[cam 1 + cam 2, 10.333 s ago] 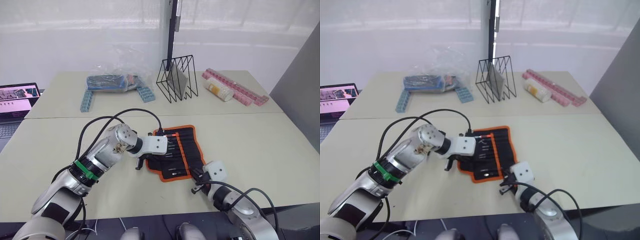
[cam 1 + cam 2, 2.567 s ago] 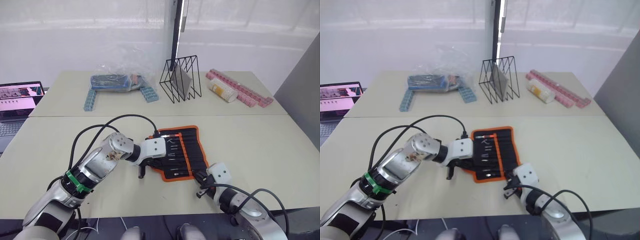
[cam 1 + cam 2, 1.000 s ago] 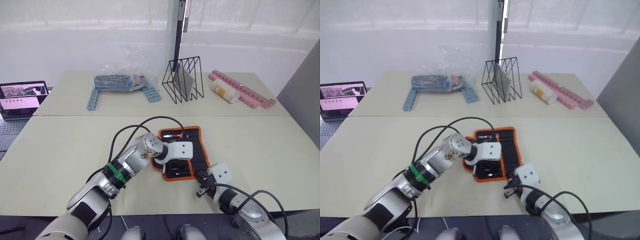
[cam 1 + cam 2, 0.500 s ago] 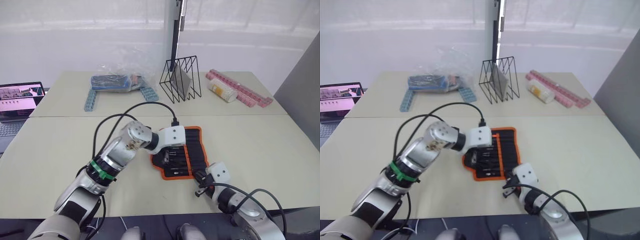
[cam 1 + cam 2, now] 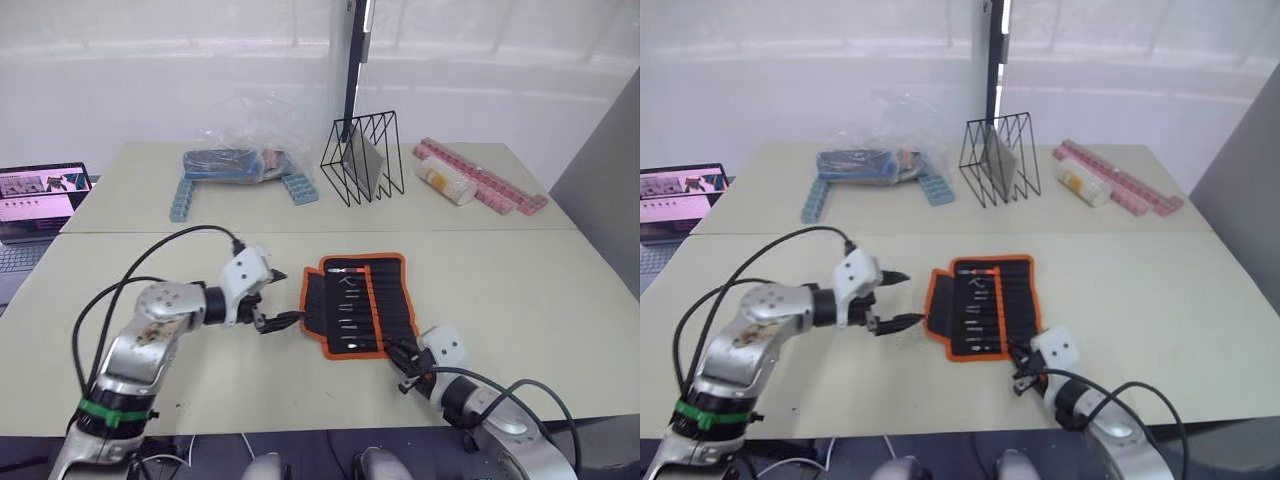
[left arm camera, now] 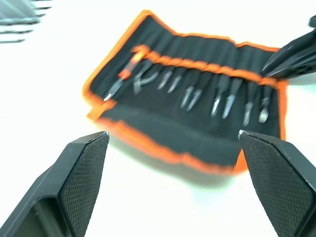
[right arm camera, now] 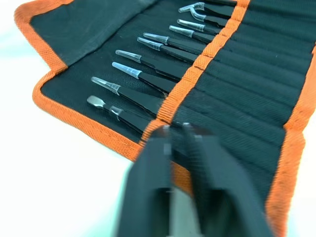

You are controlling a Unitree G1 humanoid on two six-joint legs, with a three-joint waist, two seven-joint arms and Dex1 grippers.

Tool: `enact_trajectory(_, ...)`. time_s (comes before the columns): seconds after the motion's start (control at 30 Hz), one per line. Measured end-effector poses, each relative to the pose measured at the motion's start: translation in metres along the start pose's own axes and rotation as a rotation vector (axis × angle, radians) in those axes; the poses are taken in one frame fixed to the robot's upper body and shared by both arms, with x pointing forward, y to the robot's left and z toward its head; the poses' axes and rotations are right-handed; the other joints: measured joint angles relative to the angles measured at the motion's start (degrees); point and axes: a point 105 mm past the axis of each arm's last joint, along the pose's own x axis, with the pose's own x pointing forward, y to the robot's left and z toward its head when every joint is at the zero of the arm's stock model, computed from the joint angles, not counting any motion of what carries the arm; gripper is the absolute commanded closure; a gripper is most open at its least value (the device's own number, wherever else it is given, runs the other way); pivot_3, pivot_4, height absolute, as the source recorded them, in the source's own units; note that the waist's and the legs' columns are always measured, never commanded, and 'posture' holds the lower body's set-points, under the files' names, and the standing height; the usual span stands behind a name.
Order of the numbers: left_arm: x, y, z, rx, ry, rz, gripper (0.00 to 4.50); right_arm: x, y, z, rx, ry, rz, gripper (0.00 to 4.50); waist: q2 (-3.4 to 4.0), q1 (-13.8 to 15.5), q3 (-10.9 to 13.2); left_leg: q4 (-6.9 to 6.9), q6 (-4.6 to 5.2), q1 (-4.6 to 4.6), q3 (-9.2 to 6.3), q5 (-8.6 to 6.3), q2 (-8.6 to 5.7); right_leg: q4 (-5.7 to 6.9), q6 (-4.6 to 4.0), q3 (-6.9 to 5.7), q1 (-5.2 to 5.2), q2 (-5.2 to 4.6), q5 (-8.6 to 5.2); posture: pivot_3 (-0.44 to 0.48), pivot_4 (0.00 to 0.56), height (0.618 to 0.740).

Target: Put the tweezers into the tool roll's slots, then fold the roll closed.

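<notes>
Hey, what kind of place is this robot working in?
Probably a robotics lab or test room: plain tables pushed together, a laptop at the side, and practice props such as a tool roll, wire rack and bagged blue parts.

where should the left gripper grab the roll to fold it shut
Grip the roll by its free flap, at the orange edging that faces the left gripper, coming in low from the robot's left. That flap lies flat and holds no tweezers, and the left jaws are open beside it. Probably slide one finger under the edge, then carry it over the slots.

Tweezers handles hidden in slots
</notes>
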Motion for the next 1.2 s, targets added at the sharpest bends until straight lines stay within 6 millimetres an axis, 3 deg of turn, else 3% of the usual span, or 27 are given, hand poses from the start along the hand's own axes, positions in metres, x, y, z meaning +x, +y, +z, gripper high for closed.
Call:
enact_trajectory(0.27,-0.054,-0.019,-0.027,-0.167,-0.044,0.126,0.0,-0.009,-0.011,0.032,-0.046,-0.123,0.084,0.03,0.05,0.0,0.0,-0.09,-0.01,0.05,0.0,0.0,0.0,0.01,-0.02,-0.05,0.0,-0.45,0.01,0.0,0.15,0.724)
enact_trajectory(0.4,-0.071,-0.025,-0.037,-0.208,-0.028,0.188,0.0,-0.015,-0.008,0.039,-0.062,-0.133,0.152,0.03,0.07,0.4,0.1,-0.1,-0.01,0.06,-0.01,0.0,-0.06,-0.01,-0.02,-0.17,0.03,-0.62,0.01,0.0,0.15,0.724)
enact_trajectory(0.6,-0.077,-0.033,-0.032,-0.204,-0.059,0.219,0.0,-0.01,0.029,0.047,-0.052,-0.149,0.291,0.03,0.07,0.4,0.1,-0.1,-0.02,0.08,0.0,0.0,-0.07,-0.02,-0.02,-0.18,0.03,-0.65,0.01,0.0,0.15,0.724)
enact_trajectory(0.77,-0.079,-0.039,-0.035,-0.217,-0.056,0.228,0.0,0.015,0.056,0.053,-0.081,-0.163,0.334,0.03,0.08,0.2,0.1,-0.11,-0.02,0.08,0.02,0.01,-0.08,-0.01,-0.04,-0.2,-0.01,-0.59,0.01,0.0,0.15,0.724)
enact_trajectory(0.97,-0.077,-0.044,-0.034,-0.206,-0.049,0.23,0.0,0.048,0.072,0.046,-0.119,-0.11,0.342,0.03,0.08,0.2,0.1,-0.12,-0.03,0.07,0.02,0.01,-0.19,-0.01,-0.05,-0.21,-0.02,-0.5,0.01,0.0,0.15,0.724)
enact_trajectory(1.2,-0.077,-0.045,-0.034,-0.191,-0.034,0.24,0.0,0.073,0.067,0.023,-0.228,-0.015,0.216,0.03,0.08,0.2,0.1,-0.14,-0.04,0.05,0.02,0.01,-0.29,-0.01,-0.04,-0.24,-0.04,-0.61,0.01,0.0,0.15,0.724)
